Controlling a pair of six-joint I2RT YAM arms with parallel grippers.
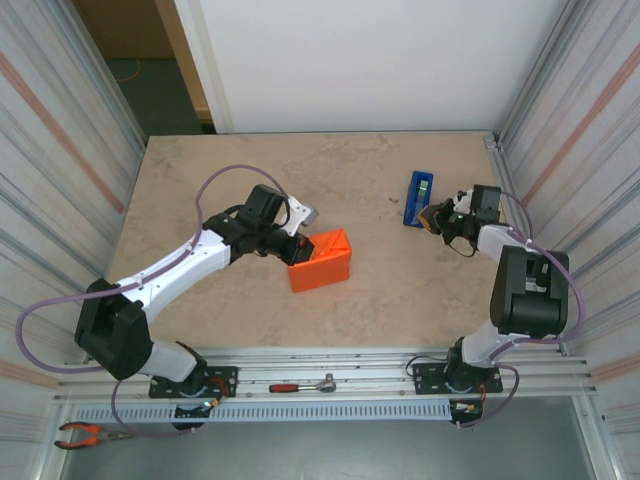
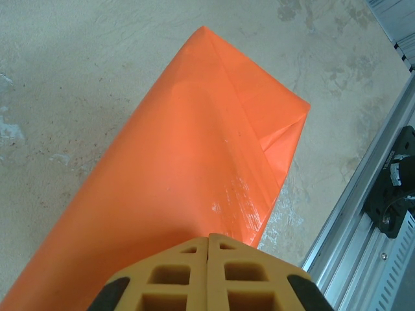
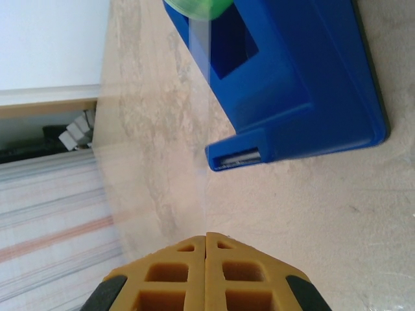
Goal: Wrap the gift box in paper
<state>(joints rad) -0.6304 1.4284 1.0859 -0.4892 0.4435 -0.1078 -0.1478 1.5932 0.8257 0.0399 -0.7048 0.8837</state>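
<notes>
closed left claw (image 2: 209, 241) over folded orange paper (image 2: 181, 149), beige table (image 2: 65, 58)

The folded bright orange paper sheet (image 2: 194, 162) is wrapped around a box on the beige table (image 1: 250, 180), at the jaw tips of the left gripper (image 2: 208, 241). The blue plastic tape dispenser (image 3: 305, 84) sits just beyond the jaws of the right gripper (image 3: 208, 236), its clear tape strip (image 3: 206, 129) reaching back between them.

obstacles: paper (image 1: 322, 262) centre, tape dispenser (image 1: 418, 198) right with tape strip (image 3: 205, 175) stretched | free: table (image 1: 385, 255) between them, far-left

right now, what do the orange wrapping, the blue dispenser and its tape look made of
The wrapping: thin paper, slight sheen, sharp creases. The dispenser: moulded plastic, probably; smooth glossy walls. The tape: clear film, see-through strip from the green roll.
</notes>
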